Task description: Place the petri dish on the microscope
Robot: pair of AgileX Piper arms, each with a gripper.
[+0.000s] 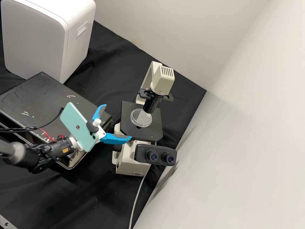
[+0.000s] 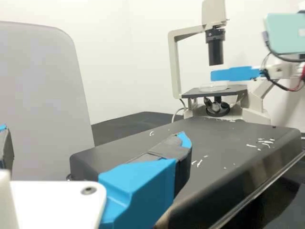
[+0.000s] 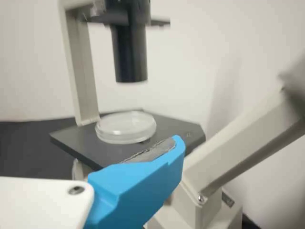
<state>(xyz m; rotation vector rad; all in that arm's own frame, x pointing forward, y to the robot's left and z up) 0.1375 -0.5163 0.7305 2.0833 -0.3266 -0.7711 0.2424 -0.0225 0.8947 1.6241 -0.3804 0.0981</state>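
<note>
The clear round plastic petri dish (image 1: 141,117) lies flat on the black stage (image 1: 127,109) of the beige microscope (image 1: 127,163), with the right hand (image 1: 117,122) just beside the stage, its blue fingers spread and empty, and the left hand (image 2: 93,137) near a flat black case (image 2: 228,143), its fingers also apart.

Your right arm (image 1: 30,154) comes in from the left edge of the high view, its dark grey forearm stretched nearly level. Its wrist (image 1: 63,148) carries a mint-green smartphone. Your right gripper (image 1: 117,122) has its two blue fingers (image 1: 116,138) spread wide: one is raised and angled upward, the other lower and pointing forward. The left wrist view shows that same gripper farther off, one finger held level. Your left gripper (image 2: 93,136) sits low, its own fingers likewise well apart.
</note>
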